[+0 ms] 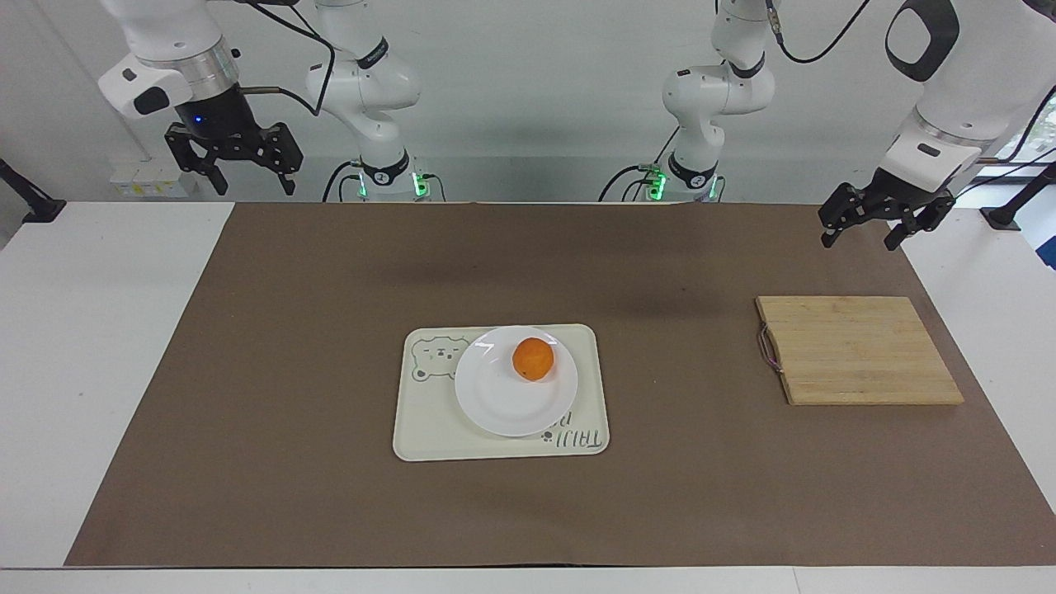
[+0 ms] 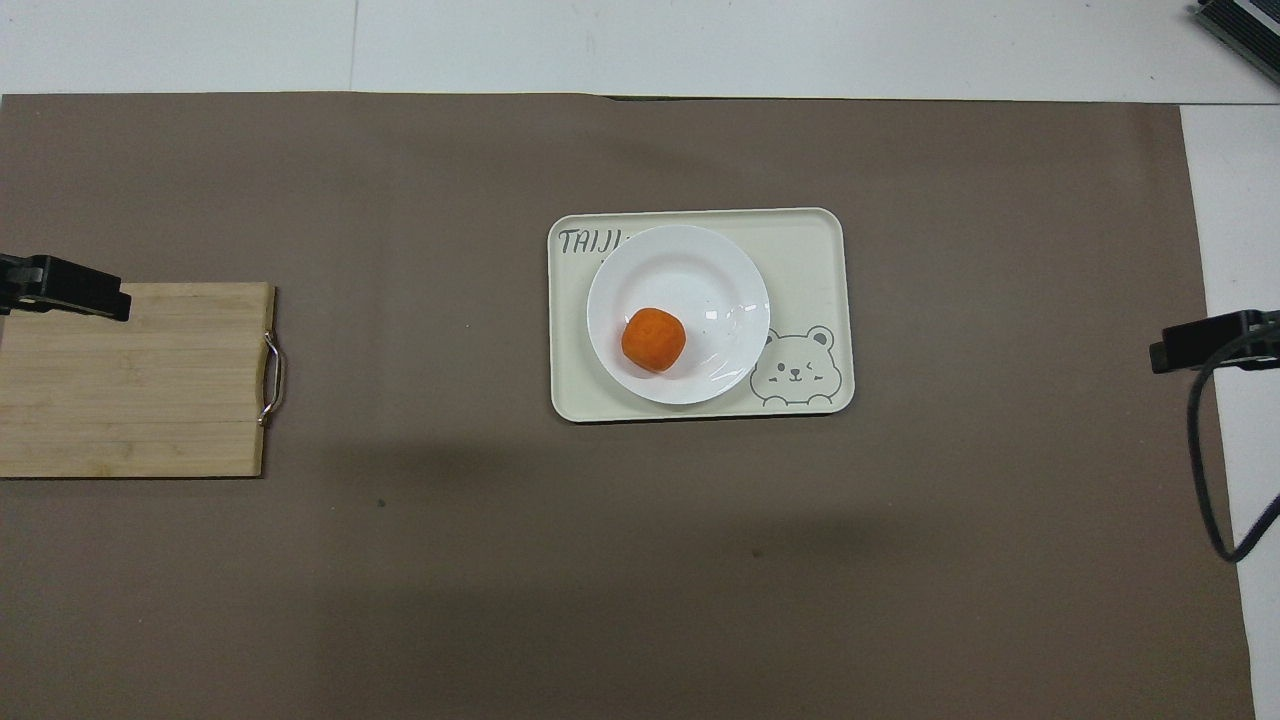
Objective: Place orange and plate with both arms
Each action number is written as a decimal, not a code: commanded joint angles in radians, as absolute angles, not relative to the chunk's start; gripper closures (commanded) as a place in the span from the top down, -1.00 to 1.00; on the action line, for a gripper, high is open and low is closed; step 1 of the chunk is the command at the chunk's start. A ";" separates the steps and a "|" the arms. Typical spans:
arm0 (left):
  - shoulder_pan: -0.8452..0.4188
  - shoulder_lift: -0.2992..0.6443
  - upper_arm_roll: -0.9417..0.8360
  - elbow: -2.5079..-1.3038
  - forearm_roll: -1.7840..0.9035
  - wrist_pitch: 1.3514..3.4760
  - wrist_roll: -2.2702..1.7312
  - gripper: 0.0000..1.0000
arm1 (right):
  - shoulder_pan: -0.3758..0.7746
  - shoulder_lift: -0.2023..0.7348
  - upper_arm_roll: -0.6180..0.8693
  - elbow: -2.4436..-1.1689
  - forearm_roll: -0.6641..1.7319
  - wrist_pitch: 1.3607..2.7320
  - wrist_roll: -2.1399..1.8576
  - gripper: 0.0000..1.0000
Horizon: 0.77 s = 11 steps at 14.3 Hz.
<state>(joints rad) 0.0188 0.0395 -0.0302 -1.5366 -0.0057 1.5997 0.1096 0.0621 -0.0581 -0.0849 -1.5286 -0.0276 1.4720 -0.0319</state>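
Up at the robots' edge of the table (image 1: 99, 346), the right claw (image 1: 233, 163) hangs in the air with fingers spread and nothing in them; the left claw (image 1: 864, 226), likewise spread and bare, is raised above the cutting board (image 1: 858, 351). Farther out, the tray (image 1: 429, 429) carries the plate (image 1: 503, 404), and the orange (image 1: 533, 360) sits on the plate's robot-side part, probably staged together for separate pickups. Only the facing view shows the claws whole; the overhead view catches just their tips but reads the tray's bear drawing upright.
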 commanded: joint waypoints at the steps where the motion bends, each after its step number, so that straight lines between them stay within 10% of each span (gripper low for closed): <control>1: 0.025 0.023 -0.034 -1.549 0.009 1.591 0.123 1.00 | 0.048 -0.080 -0.083 -1.552 -0.023 1.471 -0.055 1.00; 11: 0.025 0.023 -0.034 -1.549 0.009 1.591 0.123 1.00 | 0.043 -0.072 -0.097 -1.542 -0.020 1.460 -0.043 1.00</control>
<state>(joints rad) 0.0188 0.0395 -0.0302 -1.5366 -0.0058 1.5996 0.1097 0.0550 -0.0582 -0.0995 -1.5287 -0.0276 1.4705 -0.0319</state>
